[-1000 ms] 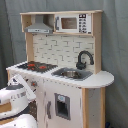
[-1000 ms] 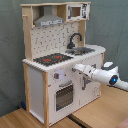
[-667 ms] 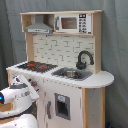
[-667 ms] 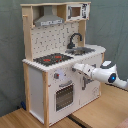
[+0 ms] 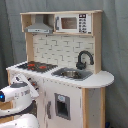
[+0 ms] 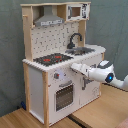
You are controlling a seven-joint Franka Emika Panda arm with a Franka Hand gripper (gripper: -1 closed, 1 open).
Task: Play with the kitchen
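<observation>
**White arm at the toy kitchen's front panel**

In the first exterior view, the kitchen [image 5: 65, 70] is seen against grey curtain; the arm [image 5: 17, 95] is low beside it.

In the second exterior view, the gripper [image 6: 75, 67] appears pressed near the knobs [image 6: 59, 76] above the oven door [image 6: 63, 95]; its grasp cannot be told. A knob turn is probably called for next. A wooden table [image 6: 100, 112] is underneath.

no readable text, labels, brands or numbers on the kitchen [image 5: 65, 65], none elsewhere

white toy kitchen [image 6: 47, 75], upright, oven shut
</observation>
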